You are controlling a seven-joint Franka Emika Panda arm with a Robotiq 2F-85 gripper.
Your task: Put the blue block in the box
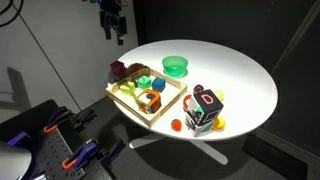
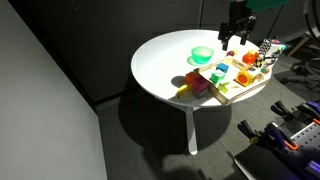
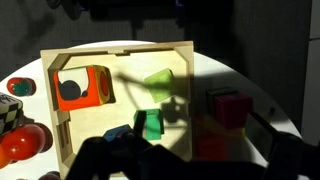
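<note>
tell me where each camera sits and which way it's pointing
Exterior view: off the table's edge and above it, looking down across the round table at the box; the arm's end with the jaws hangs at the top edge.
Exterior view: farther back, beside a dark wall, looking down at the table; the arm's end shows at the top, above the box.
Wrist view: looks down into the box; the jaws are a dark blur along the bottom.
Shared: both exterior views show the green bowl; all three show the box.
</note>
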